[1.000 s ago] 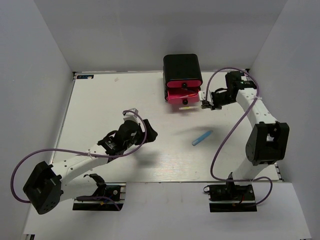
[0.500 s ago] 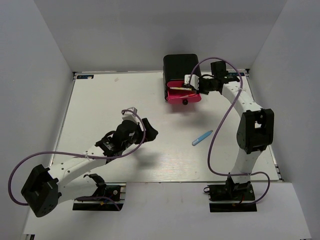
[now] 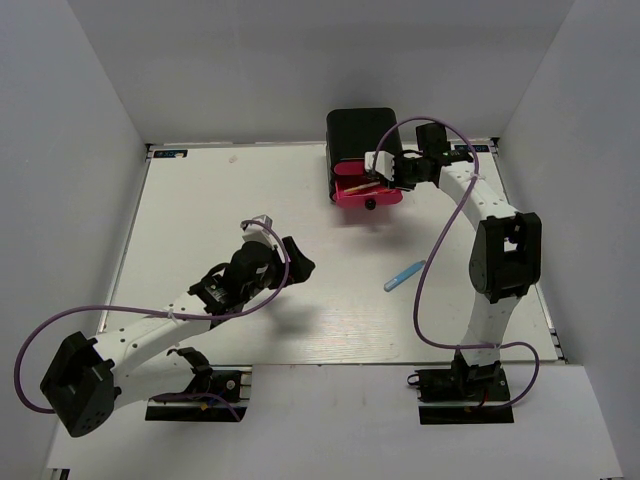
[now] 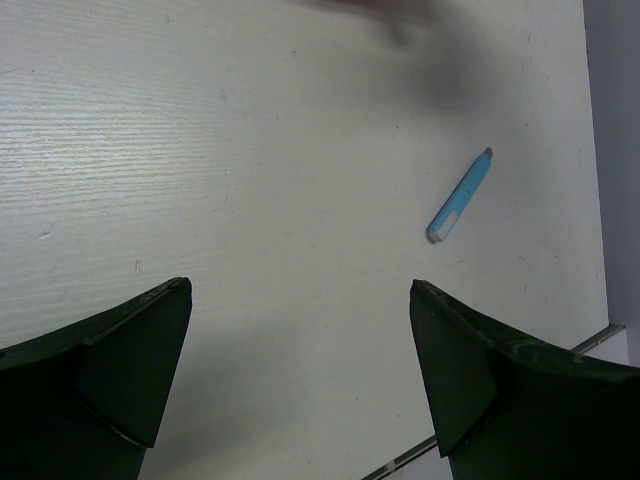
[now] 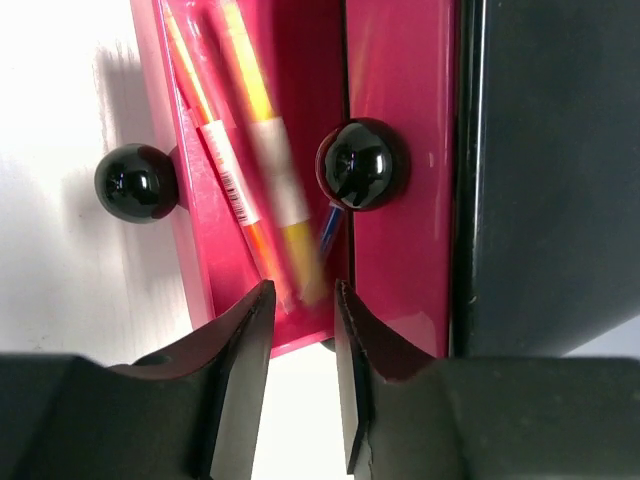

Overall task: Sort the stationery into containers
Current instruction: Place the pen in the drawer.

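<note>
Yellow pen (image 5: 265,130) goes in the pink drawer (image 5: 200,270)

Right gripper (image 5: 300,290) sits over the pulled-out drawer, jaws slightly apart, with the pen blurry just past its tips, so I'd guess it's let go. Left gripper (image 4: 300,370) gapes wide, and the light-blue marker (image 3: 404,275) lies unclaimed on the table (image 4: 250,150).

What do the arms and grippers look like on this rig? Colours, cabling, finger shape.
The left arm and right arm have white links with boxy black joints. A loose purple cable loops along each: left cable, right cable. The left gripper has broad, dark wedge fingers. The right gripper has dark fingers with curved, tapering tips. No markings are readable.
</note>
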You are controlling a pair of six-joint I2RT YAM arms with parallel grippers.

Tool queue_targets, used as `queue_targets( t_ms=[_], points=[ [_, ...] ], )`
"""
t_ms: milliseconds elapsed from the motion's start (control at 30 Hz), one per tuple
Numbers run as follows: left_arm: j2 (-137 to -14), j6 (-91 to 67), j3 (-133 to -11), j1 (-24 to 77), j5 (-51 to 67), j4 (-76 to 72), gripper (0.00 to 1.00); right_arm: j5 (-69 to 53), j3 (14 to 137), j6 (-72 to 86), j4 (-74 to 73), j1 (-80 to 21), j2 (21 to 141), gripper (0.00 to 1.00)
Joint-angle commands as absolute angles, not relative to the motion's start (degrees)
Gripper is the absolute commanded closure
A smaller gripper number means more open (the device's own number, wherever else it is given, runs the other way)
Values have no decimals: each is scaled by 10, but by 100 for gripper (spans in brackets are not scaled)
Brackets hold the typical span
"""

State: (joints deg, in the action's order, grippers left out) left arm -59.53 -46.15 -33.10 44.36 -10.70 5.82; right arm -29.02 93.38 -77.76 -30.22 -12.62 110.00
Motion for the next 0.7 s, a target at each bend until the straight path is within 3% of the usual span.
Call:
queue_targets(
  t_ms=[0, 167, 267, 300, 500, 667],
  points=[
    [-593, -463, -333, 441, -113, 54, 0, -290, 957, -768, -296, -128, 1103, 63],
    [-588, -463, -333, 441, -113, 54, 0, -322, 954, -734, -282, -125, 1078, 66],
    [-583, -463, -328, 441, -119, 54, 0, -355, 935, -719, -279, -123, 1050, 95],
    [-583, -463, -328, 441, -119, 54, 0, -368, 931, -720, -284, -125, 1047, 100],
    [-589, -463, -333, 441, -119, 54, 0, -456, 956, -872, -506, -127, 1067, 100],
    [-583, -463, -327, 441, -119, 60, 0, -436, 1021, -908, -616, -131, 1128, 100]
  ],
)
